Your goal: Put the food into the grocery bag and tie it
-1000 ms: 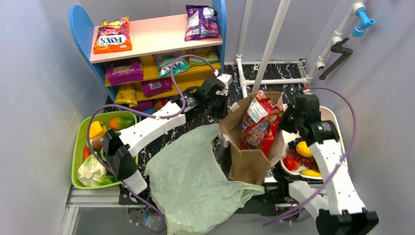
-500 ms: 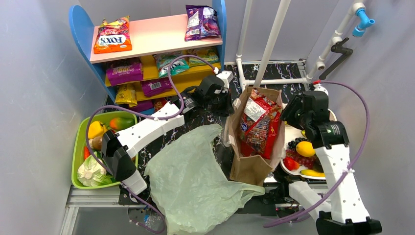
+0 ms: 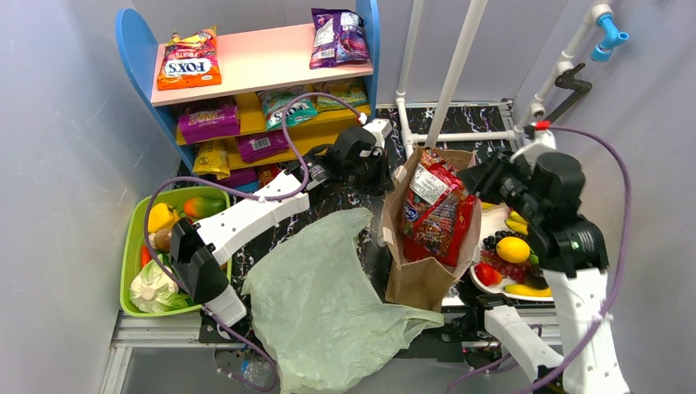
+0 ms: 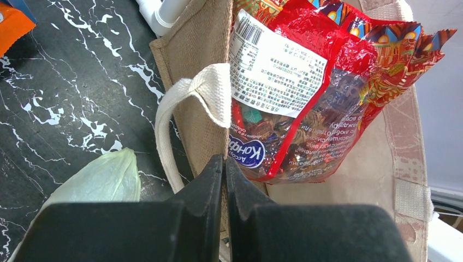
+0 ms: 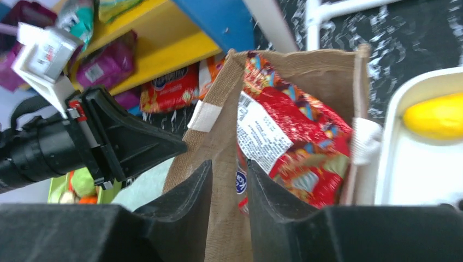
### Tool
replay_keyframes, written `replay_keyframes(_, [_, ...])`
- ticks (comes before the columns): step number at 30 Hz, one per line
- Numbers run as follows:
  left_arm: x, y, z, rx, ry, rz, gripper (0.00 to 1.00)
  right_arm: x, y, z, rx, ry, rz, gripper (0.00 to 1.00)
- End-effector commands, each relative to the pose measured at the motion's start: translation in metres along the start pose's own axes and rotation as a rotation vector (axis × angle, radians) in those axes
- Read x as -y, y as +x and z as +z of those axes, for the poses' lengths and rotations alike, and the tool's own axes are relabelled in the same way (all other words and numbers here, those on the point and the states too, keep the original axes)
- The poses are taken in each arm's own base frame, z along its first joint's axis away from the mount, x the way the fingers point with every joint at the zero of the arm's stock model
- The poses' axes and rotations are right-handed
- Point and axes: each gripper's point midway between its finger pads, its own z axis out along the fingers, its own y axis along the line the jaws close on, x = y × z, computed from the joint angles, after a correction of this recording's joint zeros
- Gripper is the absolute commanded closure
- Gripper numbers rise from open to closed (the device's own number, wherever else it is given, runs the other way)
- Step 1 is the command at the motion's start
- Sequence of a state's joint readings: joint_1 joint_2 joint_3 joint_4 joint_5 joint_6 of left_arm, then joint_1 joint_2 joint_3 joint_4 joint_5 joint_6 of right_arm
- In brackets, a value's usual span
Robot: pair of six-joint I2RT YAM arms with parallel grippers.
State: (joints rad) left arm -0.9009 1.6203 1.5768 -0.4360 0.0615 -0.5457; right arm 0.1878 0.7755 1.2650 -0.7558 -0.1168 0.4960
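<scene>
1 grocery bag (image 3: 320, 316), 1 brown bag (image 3: 418, 283), several candy pkts (image 3: 431, 217), 1 green bin (image 3: 129, 246), 1 shelf (image 3: 254, 57).

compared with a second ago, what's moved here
The right arm lifted, bringing its partly open right gripper up over the right rim of the brown bag; the bag now stands straighter. The left gripper stayed shut on the bag's left rim, and the green grocery bag lay unmoved.
</scene>
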Motion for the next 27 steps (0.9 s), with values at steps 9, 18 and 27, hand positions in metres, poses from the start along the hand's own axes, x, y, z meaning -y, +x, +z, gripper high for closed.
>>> replay_keyframes(9, [0.014,-0.01,-0.02,0.033,0.048,0.007,1.0,0.041,0.061,0.089,-0.224,0.153,-0.024,0.68])
replay_keyframes(18, [0.01,-0.005,-0.02,0.027,0.04,0.019,1.0,0.1,0.137,0.119,-0.401,0.305,-0.031,0.71])
replay_keyframes(27, [0.011,-0.004,-0.017,0.02,0.044,0.026,0.98,0.083,0.129,0.103,-0.401,0.24,-0.039,0.68])
